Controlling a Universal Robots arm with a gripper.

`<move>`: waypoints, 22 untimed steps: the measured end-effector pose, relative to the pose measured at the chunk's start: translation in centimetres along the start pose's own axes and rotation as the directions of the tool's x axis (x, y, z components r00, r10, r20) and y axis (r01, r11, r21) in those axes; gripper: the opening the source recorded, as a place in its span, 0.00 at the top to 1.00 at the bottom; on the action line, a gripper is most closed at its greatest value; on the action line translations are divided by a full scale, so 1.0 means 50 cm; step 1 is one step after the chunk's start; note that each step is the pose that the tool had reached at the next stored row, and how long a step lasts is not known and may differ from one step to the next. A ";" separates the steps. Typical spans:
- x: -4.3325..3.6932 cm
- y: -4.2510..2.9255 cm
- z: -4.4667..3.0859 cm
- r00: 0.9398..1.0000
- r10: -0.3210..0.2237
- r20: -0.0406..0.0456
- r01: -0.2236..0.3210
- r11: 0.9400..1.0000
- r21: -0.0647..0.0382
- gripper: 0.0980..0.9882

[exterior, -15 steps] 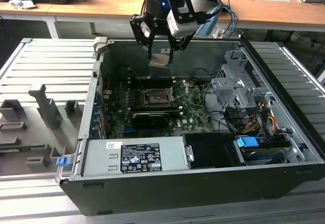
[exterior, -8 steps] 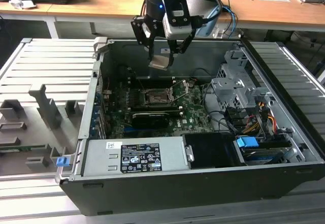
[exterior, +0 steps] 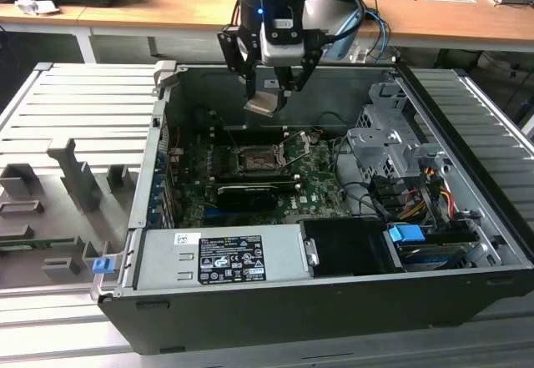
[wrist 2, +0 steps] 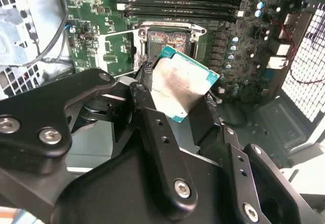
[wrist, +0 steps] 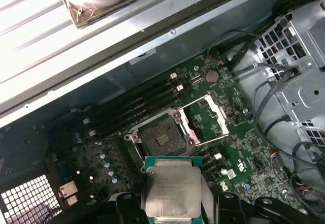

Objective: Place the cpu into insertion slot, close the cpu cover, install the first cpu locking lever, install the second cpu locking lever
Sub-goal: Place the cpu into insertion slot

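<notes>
Over the motherboard (exterior: 321, 180), the cpu (exterior: 261, 104) is held tilted, clamped in the downward-pointing gripper (exterior: 271, 94), clear above the insertion slot (exterior: 254, 161).

No text is legible anywhere.

- Big black-and-white label (exterior: 229, 259) on top of the grey power supply box (exterior: 284, 255), at the near edge of the case (exterior: 334, 326) in the exterior view. Dense print and symbols, too small to read.
- Small white sticker (exterior: 187, 238) at that label's corner toward the exterior view's left. Unreadable.
- The cpu (wrist: 171, 188) has faint engraved lines on its metal top in the first wrist view. Not legible.
- White strip sticker (wrist: 142, 56) on the case wall beside the green board (wrist: 238, 148). Print can't be made out.
</notes>
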State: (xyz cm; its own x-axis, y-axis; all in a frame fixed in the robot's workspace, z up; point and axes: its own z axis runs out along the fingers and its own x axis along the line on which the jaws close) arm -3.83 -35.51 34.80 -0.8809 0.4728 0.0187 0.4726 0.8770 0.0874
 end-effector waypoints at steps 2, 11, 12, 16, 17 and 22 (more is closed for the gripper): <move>0.000 0.000 0.000 1.000 0.024 0.002 -0.024 1.000 0.000 0.52; 0.000 0.000 0.004 0.992 0.130 0.011 -0.130 0.992 -0.003 0.52; 0.000 0.000 0.004 0.990 0.138 0.012 -0.137 0.990 -0.003 0.52; 0.000 -0.001 0.006 0.984 0.177 0.015 -0.177 0.984 -0.005 0.52; 0.000 -0.001 0.007 0.983 0.184 0.016 -0.184 0.983 -0.005 0.52; 0.000 -0.001 0.011 0.971 0.240 0.021 -0.240 0.971 -0.007 0.52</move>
State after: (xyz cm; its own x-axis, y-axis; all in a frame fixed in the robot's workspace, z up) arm -3.83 -35.51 34.24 -0.7410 0.6713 0.0187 0.6700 0.7372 0.0875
